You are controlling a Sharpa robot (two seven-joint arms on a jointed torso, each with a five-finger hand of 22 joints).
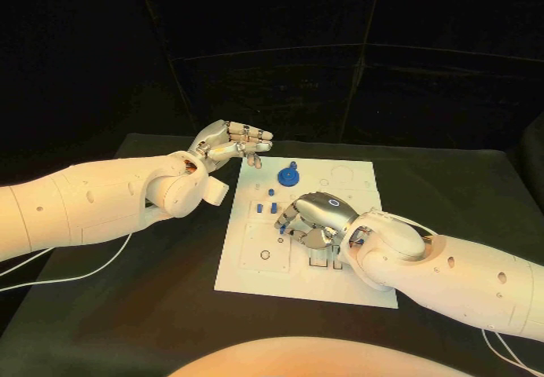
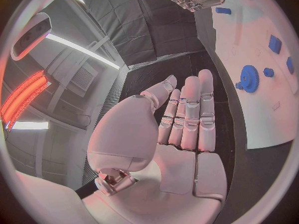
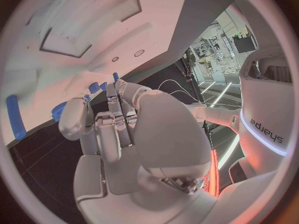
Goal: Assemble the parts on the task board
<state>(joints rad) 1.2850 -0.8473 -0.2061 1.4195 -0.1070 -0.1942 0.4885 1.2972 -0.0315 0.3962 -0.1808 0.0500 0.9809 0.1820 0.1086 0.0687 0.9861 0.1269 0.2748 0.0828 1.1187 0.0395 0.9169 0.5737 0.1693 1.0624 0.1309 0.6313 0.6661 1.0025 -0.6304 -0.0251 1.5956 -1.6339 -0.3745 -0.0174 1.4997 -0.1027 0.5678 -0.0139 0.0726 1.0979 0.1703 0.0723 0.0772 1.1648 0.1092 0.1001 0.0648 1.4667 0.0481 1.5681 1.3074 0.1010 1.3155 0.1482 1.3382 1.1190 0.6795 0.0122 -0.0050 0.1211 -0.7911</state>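
Head view showed the white rectangular task board (image 1: 340, 267) mid-desk, small blue plastic parts (image 1: 267, 206) on it. Right hand (image 1: 308, 221) hovered over them, grip undeterminable; left hand (image 1: 233, 141) was empty, fingers loose. Recommended: descend slowly, align before pinching.

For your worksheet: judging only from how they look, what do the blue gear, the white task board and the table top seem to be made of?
Blue gear: probably moulded or printed plastic; even matt blue with crisp teeth and no metallic glint.
Task board: likely rigid plastic or painted sheet; flat, matt white, with clean-cut recesses and holes.
Table: black with a dull, non-reflective top, perhaps a cloth or mat covering; the material itself cannot be told.
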